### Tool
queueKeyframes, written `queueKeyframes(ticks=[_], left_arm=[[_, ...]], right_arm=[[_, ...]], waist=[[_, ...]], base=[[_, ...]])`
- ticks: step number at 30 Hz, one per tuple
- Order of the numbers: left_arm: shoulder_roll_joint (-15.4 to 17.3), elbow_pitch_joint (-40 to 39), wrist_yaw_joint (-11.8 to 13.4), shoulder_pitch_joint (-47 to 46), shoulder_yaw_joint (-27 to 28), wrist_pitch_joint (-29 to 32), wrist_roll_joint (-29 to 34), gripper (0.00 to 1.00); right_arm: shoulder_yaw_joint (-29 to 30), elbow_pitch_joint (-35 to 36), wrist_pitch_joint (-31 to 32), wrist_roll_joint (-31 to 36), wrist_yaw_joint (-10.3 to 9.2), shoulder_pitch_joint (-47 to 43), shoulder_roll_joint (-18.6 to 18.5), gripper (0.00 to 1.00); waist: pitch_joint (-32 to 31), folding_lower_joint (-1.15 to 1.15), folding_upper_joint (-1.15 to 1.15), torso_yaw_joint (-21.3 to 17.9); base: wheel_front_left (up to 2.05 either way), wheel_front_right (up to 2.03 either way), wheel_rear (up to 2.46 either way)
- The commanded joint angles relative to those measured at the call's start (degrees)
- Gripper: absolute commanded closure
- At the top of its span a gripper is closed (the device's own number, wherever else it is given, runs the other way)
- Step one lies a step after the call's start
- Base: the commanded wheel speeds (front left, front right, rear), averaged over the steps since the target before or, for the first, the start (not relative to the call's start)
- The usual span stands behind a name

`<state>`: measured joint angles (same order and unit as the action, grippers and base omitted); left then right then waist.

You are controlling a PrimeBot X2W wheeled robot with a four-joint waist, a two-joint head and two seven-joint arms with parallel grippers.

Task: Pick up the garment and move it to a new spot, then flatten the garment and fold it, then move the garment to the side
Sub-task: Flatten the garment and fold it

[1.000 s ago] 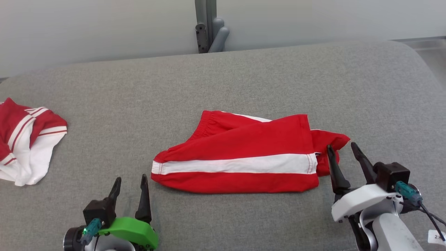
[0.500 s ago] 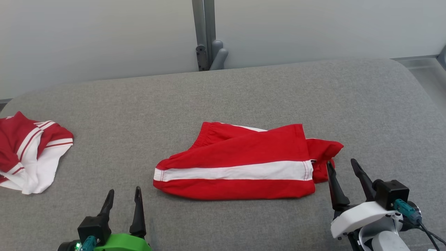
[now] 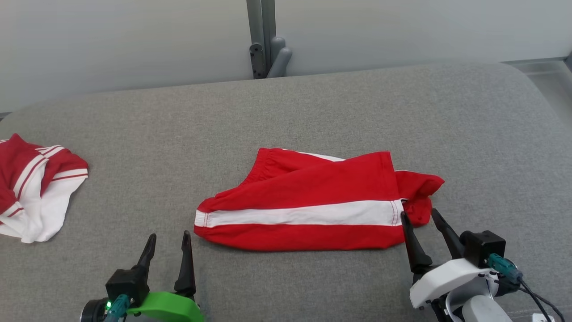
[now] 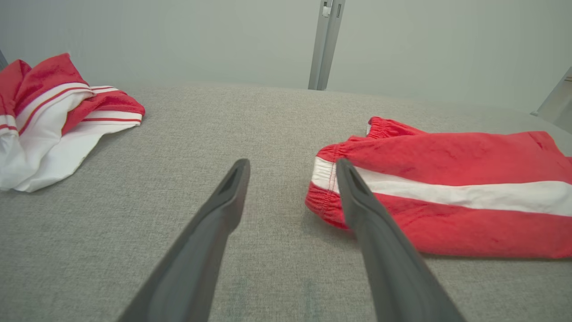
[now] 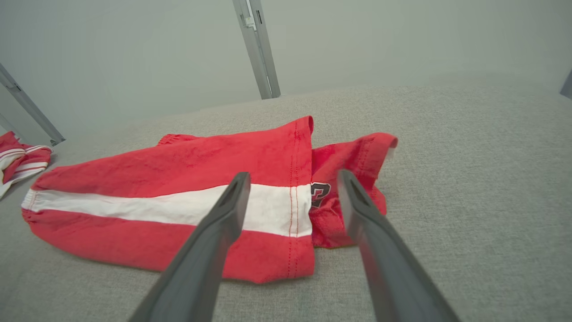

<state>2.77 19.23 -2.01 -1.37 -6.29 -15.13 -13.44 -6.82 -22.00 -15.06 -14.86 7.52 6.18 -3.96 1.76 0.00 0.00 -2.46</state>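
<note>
The garment [image 3: 308, 201], red shorts with a white side stripe, lies roughly flat in the middle of the grey cushion [image 3: 313, 112], with a crumpled leg sticking out at its right end. My left gripper [image 3: 169, 235] is open, just near and left of the garment's left end [image 4: 447, 179]; in the left wrist view its fingers [image 4: 292, 162] hold nothing. My right gripper [image 3: 418, 213] is open at the garment's right end, its fingers over the hem. In the right wrist view these fingers [image 5: 293, 174] frame the stripe's end and a dark printed mark on the garment [image 5: 178, 179].
A second red-and-white garment [image 3: 31, 188] lies bunched at the cushion's far left [image 4: 58, 116], and also shows small in the right wrist view [image 5: 20, 158]. A grey post [image 3: 263, 40] stands against the pale wall behind. The cushion rounds off at the right.
The head camera tipped up and partly back down. My right gripper has drawn back toward me and slightly left, from beside the crumpled leg to the hem. The garment has not moved.
</note>
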Motion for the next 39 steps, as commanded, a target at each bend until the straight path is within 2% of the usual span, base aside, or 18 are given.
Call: queueKeyframes(ticks=[1,9,17,26,29,33,34,39], left_arm=[[0.2,-0.2,-0.1,-1.2,-0.3,0.0,-0.1,0.00],[0.2,0.0,0.2,-4.1,-2.2,0.0,-0.6,0.00],[0.2,0.3,-0.1,-5.1,-1.9,0.0,0.0,0.00],[0.2,0.3,0.1,-5.5,-2.2,0.0,-0.3,0.00],[0.2,0.3,0.1,-5.6,-2.2,0.0,-0.5,0.00],[0.2,0.4,0.2,-5.5,-2.2,0.0,-0.8,0.00],[0.2,0.4,0.2,-5.5,-2.3,0.0,-0.8,0.00],[0.2,0.2,0.4,-5.4,-2.4,0.0,-1.0,0.00]], right_arm=[[-0.2,-0.2,-0.2,-0.7,-0.06,1.1,-0.2,0.00],[-2.1,-5.7,-0.2,-6.4,-0.05,6.3,-0.2,0.00],[-3.4,-9.5,-0.2,-10.8,-0.05,8.6,-1.0,0.00],[-7.3,-9.5,-0.2,-14.8,-0.05,9.5,-2.5,0.01],[-8.2,-9.3,-0.2,-15.6,-0.05,9.5,-3.0,0.09],[-10.0,-9.1,-0.2,-17.3,-0.04,9.5,-3.6,0.28],[-10.2,-9.0,-0.2,-17.6,-0.05,9.5,-3.8,0.30],[-10.8,-7.7,-0.2,-18.9,-0.05,9.2,-4.3,0.25]], waist=[[1.8,0.00,0.00,0.2],[6.8,0.00,0.00,0.6],[8.6,0.00,0.00,1.5],[9.0,0.00,0.00,1.9],[9.0,0.00,0.00,1.9],[9.1,0.00,0.00,1.8],[9.1,0.00,0.00,1.8],[9.0,0.00,0.00,1.7]], base=[[0.00,0.00,0.00],[0.00,0.00,0.00],[0.00,0.00,0.00],[0.00,0.00,0.00],[0.00,0.00,0.00],[0.00,0.00,0.00],[0.00,0.00,0.00],[0.00,0.00,0.00]])
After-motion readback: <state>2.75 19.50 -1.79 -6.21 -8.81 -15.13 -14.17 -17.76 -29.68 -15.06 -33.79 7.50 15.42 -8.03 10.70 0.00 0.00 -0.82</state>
